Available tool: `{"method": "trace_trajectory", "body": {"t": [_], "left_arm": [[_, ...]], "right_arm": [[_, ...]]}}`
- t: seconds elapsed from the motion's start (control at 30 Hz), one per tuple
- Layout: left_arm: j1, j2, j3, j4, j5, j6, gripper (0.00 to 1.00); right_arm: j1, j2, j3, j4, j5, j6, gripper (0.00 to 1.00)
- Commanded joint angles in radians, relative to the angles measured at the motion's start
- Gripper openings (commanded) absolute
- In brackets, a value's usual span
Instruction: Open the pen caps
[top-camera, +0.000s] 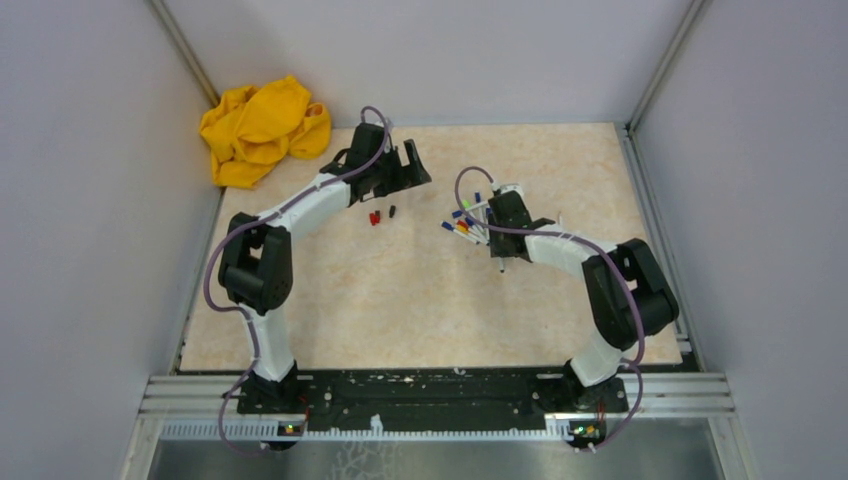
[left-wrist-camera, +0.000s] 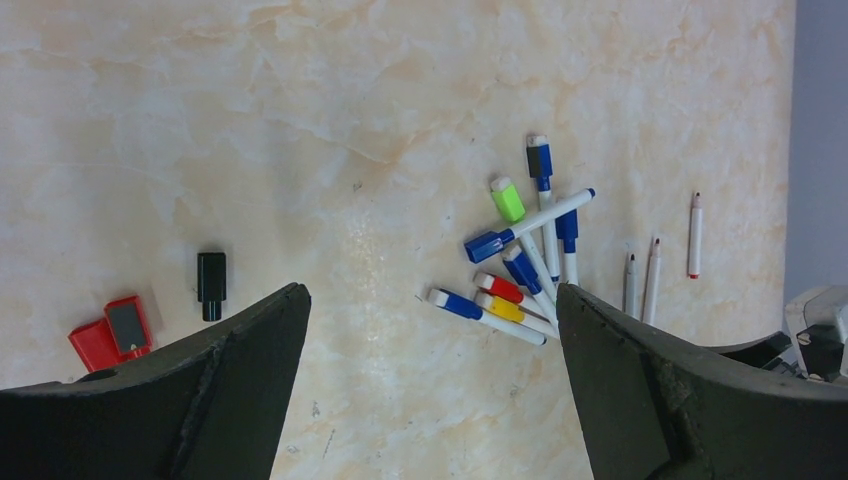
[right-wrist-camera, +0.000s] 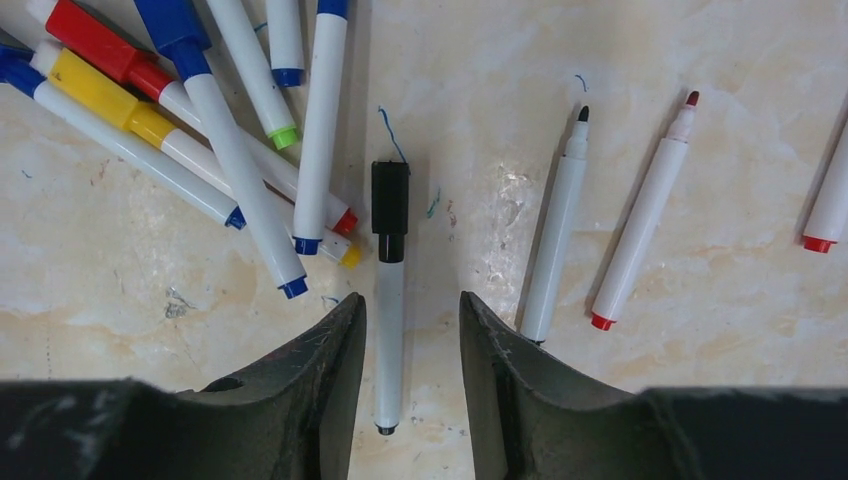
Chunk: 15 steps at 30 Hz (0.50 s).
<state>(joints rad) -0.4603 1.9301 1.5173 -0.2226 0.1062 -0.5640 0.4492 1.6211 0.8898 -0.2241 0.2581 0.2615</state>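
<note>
Between your right claw's (right-wrist-camera: 412, 300) spread fingers lies one pen (right-wrist-camera: 387, 330), black cap (right-wrist-camera: 389, 200) on; beside it, two uncapped pens (right-wrist-camera: 560, 220). Left claw (left-wrist-camera: 432, 290) released, empty.

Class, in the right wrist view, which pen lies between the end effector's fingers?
The black-capped pen, alone in that gap; coloured-capped pens lie to its left, uncapped pens to its right.

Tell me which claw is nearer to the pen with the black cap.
Right. The right claw is open around the black-capped pen, with one finger on each side of its barrel. The left claw is open well off to the left, near the loose red caps.
</note>
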Motion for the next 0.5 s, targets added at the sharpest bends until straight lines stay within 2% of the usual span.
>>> {"method": "trace_trajectory", "body": {"t": [0.0, 0.27, 0.37, 0.43, 0.47], "left_arm": [[-0.002, -0.014, -0.016, 0.025, 0.013, -0.005, 0.99], [0.005, -0.011, -0.023, 0.032, 0.036, -0.015, 0.99], [0.006, -0.011, -0.026, 0.037, 0.047, -0.020, 0.99], [0.006, -0.010, -0.028, 0.041, 0.056, -0.025, 0.99], [0.007, -0.009, -0.028, 0.044, 0.061, -0.031, 0.99]], "right_arm": [[0.006, 0.024, -0.011, 0.025, -0.025, 0.028, 0.37], [0.006, 0.056, -0.018, 0.023, -0.058, 0.051, 0.30], [0.006, 0.051, -0.029, 0.026, -0.061, 0.055, 0.19], [0.006, 0.030, -0.041, 0.029, -0.061, 0.059, 0.04], [0.006, 0.019, -0.046, 0.026, -0.057, 0.060, 0.00]]}}
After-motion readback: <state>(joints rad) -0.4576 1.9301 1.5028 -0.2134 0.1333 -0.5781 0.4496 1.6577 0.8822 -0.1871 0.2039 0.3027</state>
